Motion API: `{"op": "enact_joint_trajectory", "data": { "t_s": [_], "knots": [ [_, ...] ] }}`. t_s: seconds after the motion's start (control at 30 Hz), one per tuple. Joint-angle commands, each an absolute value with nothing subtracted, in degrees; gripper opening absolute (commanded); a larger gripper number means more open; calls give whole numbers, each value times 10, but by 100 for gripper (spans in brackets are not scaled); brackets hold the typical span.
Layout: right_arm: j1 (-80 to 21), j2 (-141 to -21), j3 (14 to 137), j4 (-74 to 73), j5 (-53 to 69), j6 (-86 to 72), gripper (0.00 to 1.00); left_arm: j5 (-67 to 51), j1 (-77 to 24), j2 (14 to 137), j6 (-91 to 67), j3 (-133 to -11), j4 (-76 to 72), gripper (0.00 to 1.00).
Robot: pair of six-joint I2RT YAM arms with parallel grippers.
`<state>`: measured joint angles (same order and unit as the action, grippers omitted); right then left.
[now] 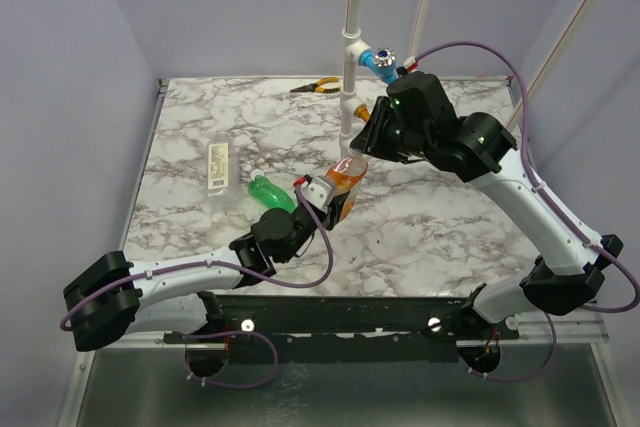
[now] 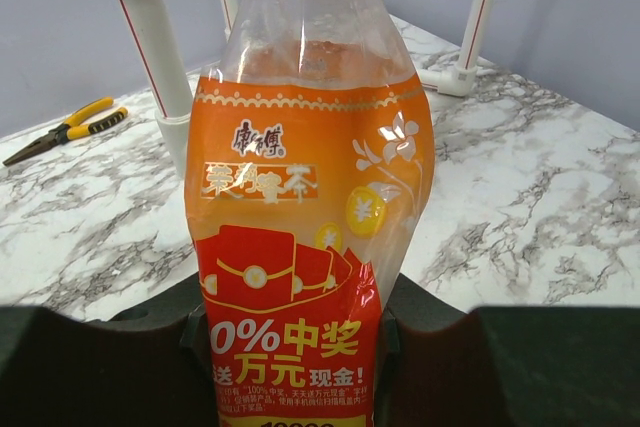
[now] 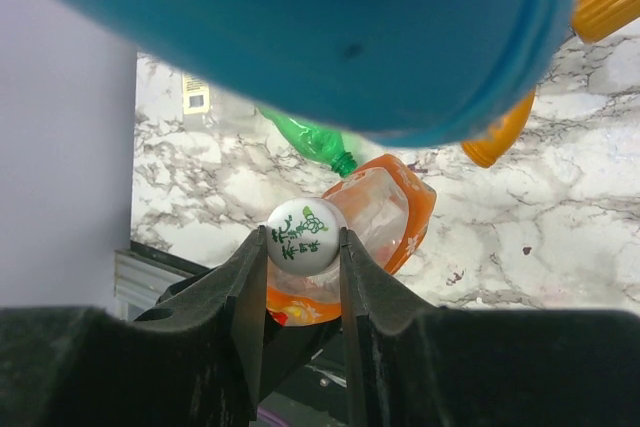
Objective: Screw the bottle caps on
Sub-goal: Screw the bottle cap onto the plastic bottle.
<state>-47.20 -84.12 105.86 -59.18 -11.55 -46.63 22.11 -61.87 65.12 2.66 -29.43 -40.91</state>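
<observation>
A: Right wrist view, spotted white cap (image 3: pixel 300 235) yet?
B: Yep. Pinched btw fingers of right gripper (image 3: pixel 299 252), printed top facing cam, right at mouth of orange bottle (image 3: pixel 395 209). Can't tell if threads engaged.
A: Why held like that?
B: Prob. to line up cap w/ neck before twisting. Clamped low on body by left gripper (image 2: pixel 292 342), closed tight on it, neck tilted up toward cap. Likely to stop spin during capping.
A: Anything inside?
B: Looks empty; no liquid visible thru clear upper wall.
A: Others?
B: Lying on table (image 1: pixel 450 237) just beside: green bottle (image 1: pixel 270 193), neck end dark, capped or not, can't tell. Further left, well apart: clear bottle (image 1: pixel 217 167), flat, contents unclear. Beyond: pipe frame (image 1: pixel 352 47) w/ blue tap handle (image 1: pixel 381 62), close above right gripper; pliers (image 1: pixel 316 87) near far edge.
</observation>
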Motion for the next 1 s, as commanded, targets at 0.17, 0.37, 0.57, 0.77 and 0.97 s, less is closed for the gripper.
{"op": "enact_joint_trajectory", "data": {
  "t_s": [0.17, 0.37, 0.57, 0.77, 0.97],
  "knots": [
    [-497, -856, 1073, -638, -62, -478, 32, 199, -625, 642, 22, -307, -474, 0],
    [-497, -857, 1085, -643, -71, -467, 37, 204, -625, 649, 20, -303, -474, 0],
    [-497, -853, 1085, -641, -74, -464, 42, 205, -625, 652, 16, -300, -474, 0],
    [-497, -848, 1086, -639, -78, -464, 48, 207, -624, 646, 14, -291, -474, 0],
    [-497, -838, 1086, -640, -85, -459, 59, 206, -624, 639, 9, -284, -474, 0]
  ]
}}
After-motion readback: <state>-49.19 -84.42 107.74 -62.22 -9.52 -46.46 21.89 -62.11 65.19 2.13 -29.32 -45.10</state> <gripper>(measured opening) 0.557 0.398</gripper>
